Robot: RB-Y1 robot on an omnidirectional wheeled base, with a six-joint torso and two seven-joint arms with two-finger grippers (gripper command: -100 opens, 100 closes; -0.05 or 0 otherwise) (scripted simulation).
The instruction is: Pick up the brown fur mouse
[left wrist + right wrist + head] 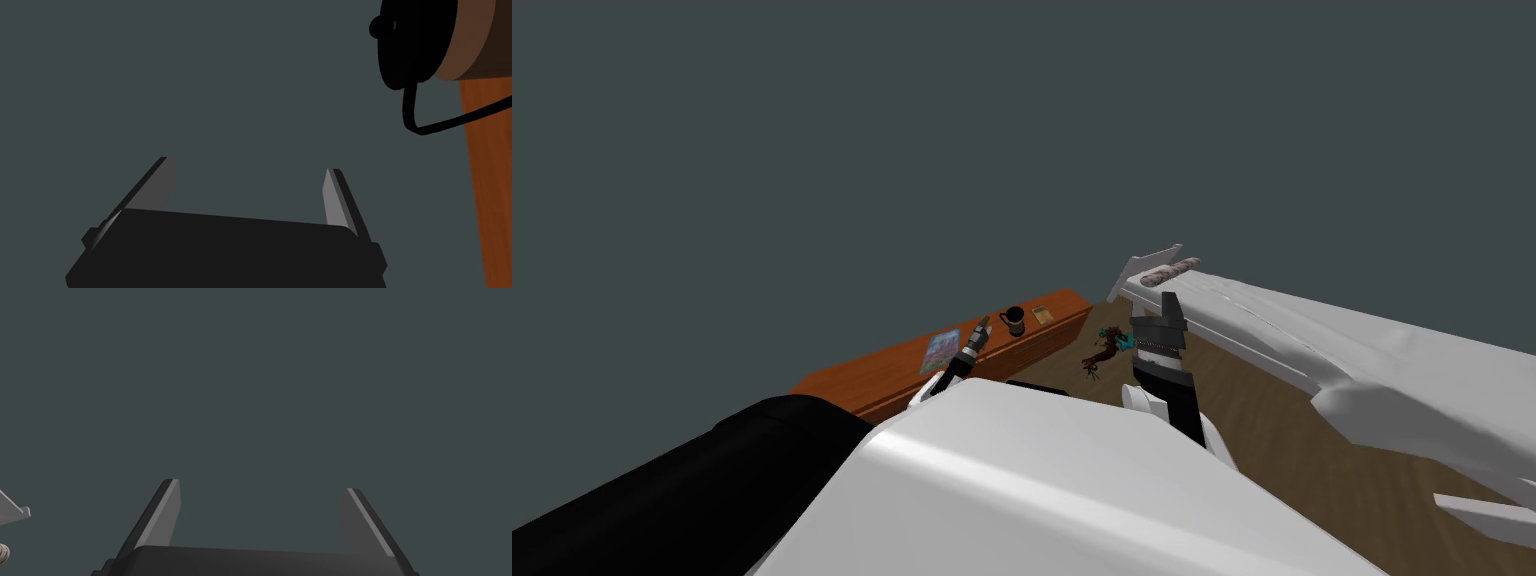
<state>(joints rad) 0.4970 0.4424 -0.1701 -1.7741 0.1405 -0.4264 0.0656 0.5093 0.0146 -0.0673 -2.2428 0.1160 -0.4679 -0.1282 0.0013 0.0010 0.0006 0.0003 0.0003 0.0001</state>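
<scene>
right pincer (1171, 297) gapes near the small, dark brown, stringy mouse (1098, 358).

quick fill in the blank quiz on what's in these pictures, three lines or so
1. The left gripper and the right gripper both have their fingers ____.
2. The dark mug with a handle stands on the orange-brown wooden cabinet, nearest the ____ gripper.
3. The speckled pinkish roll lies at one end of the ____ bed.

Missing words: open; left; white.
</scene>
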